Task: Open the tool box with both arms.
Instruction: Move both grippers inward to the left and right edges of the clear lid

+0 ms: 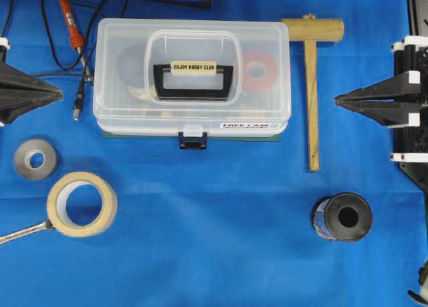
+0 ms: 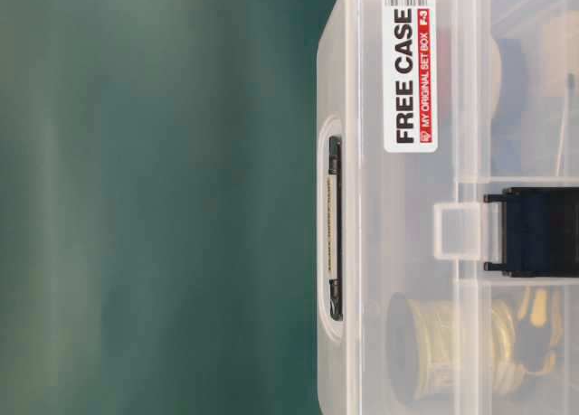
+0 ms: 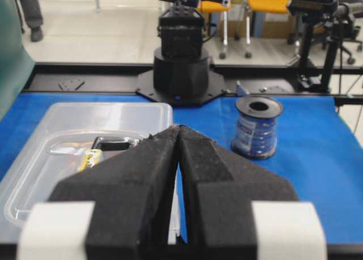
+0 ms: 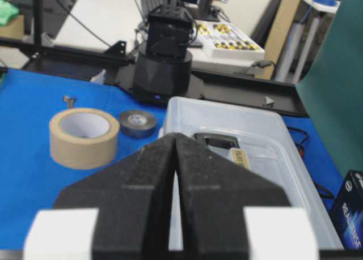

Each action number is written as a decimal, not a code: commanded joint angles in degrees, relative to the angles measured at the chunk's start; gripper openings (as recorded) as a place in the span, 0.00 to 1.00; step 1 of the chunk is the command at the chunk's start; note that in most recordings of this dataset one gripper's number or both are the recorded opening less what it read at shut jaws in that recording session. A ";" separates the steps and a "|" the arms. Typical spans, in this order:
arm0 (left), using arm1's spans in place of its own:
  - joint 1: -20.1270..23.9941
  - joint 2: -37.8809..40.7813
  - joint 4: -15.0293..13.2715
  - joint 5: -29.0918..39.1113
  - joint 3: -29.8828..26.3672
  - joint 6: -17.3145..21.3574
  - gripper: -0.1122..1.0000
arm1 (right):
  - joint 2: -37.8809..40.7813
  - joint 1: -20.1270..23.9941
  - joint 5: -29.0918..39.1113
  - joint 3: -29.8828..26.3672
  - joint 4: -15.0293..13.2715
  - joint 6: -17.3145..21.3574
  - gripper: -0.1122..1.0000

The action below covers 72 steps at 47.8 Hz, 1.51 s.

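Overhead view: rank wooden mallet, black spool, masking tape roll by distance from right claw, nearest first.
From the right claw:
1. Wooden mallet, just left of the tips.
2. Black spool, below it, near edge.
3. Masking tape roll, far lower left.

A blue table (image 1: 221,207) carries the tool box (image 1: 192,76). Around it lie a mallet (image 1: 311,86), masking tape (image 1: 81,203), grey tape (image 1: 35,159), a wire spool (image 1: 342,217) and a wrench (image 1: 23,231).

Both arms end in matte black, wedge-shaped hands, the left hand (image 1: 59,91) and the right hand (image 1: 338,100) each tapering to a point. White plastic fittings (image 1: 413,77) sit behind the fingers. Each arm's base (image 3: 181,73) is a round black housing.
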 commanded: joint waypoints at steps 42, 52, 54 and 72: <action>16.00 1.05 -2.02 20.57 4.04 2.81 0.76 | 12.74 -13.97 18.46 -1.23 3.96 0.26 0.60; 16.70 1.05 -2.02 20.65 5.36 2.72 0.83 | 19.86 -14.59 18.90 -2.02 3.96 0.26 0.84; 17.31 1.05 -2.02 20.65 5.54 2.72 0.83 | 20.83 -14.68 18.90 -2.37 3.96 0.26 0.84; 17.67 11.07 -2.02 13.71 5.27 2.64 0.84 | 25.40 -14.77 17.23 -4.48 3.96 0.26 0.86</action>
